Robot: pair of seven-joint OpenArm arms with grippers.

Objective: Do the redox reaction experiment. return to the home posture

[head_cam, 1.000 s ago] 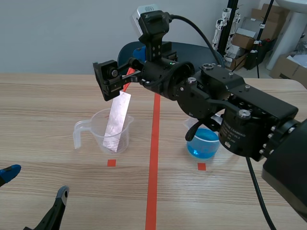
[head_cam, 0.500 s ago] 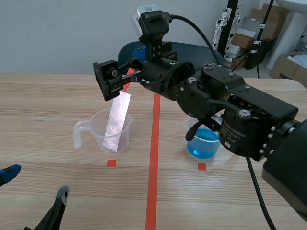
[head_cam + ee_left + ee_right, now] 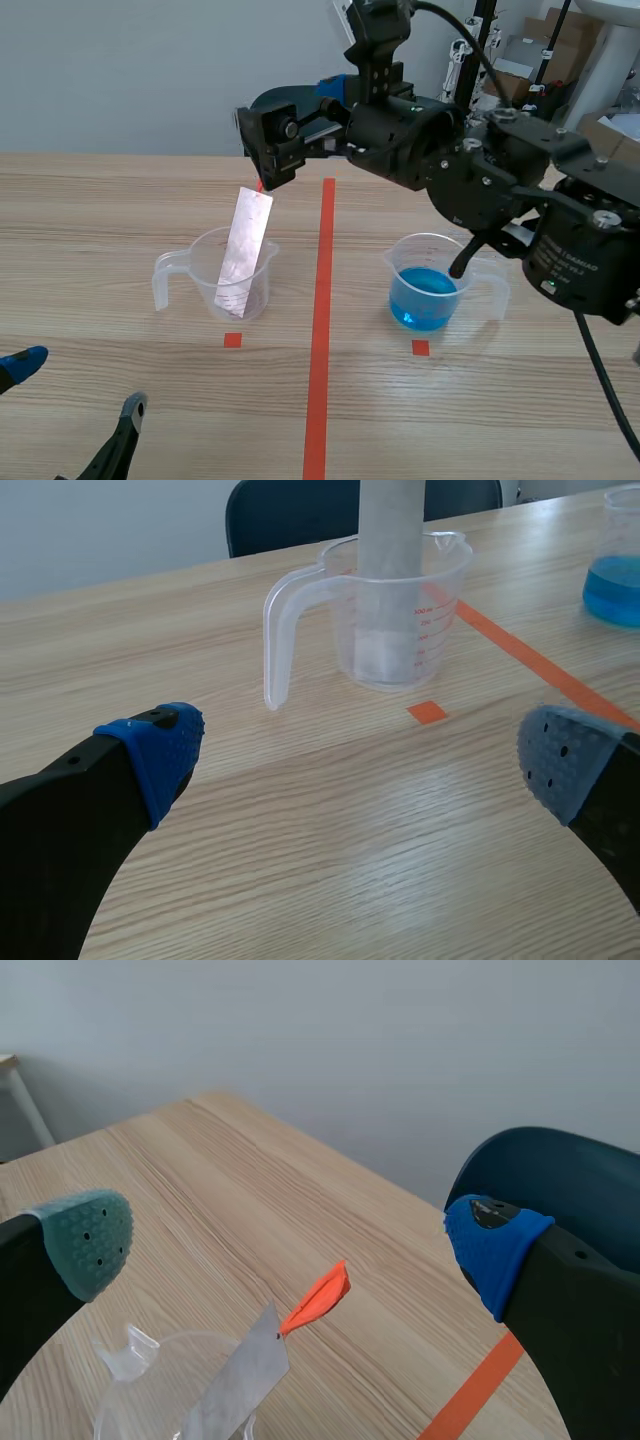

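Observation:
A silvery metal strip [image 3: 244, 252] leans upright in a clear beaker [image 3: 215, 275] left of the red tape line. An orange tag [image 3: 317, 1298] sticks out at the strip's [image 3: 238, 1382] top. My right gripper [image 3: 272, 150] hangs open just above and behind the strip's top, apart from it; in its wrist view the right gripper [image 3: 290, 1240] holds nothing. A second beaker of blue liquid [image 3: 427, 291] stands right of the line. My left gripper [image 3: 75, 385] sits low at the near left, open and empty, with the clear beaker [image 3: 390, 610] ahead of the left gripper [image 3: 355, 760].
The right arm's bulky black links [image 3: 560, 230] hang over the blue beaker. A dark blue chair [image 3: 560, 1175] stands behind the table's far edge. Boxes and stands [image 3: 520, 80] fill the back right. Small orange tape squares [image 3: 232, 339] mark the table before each beaker.
The right gripper has risen and drawn back to the right, away from the strip's top. The strip stays leaning in the clear beaker. The left gripper has not moved.

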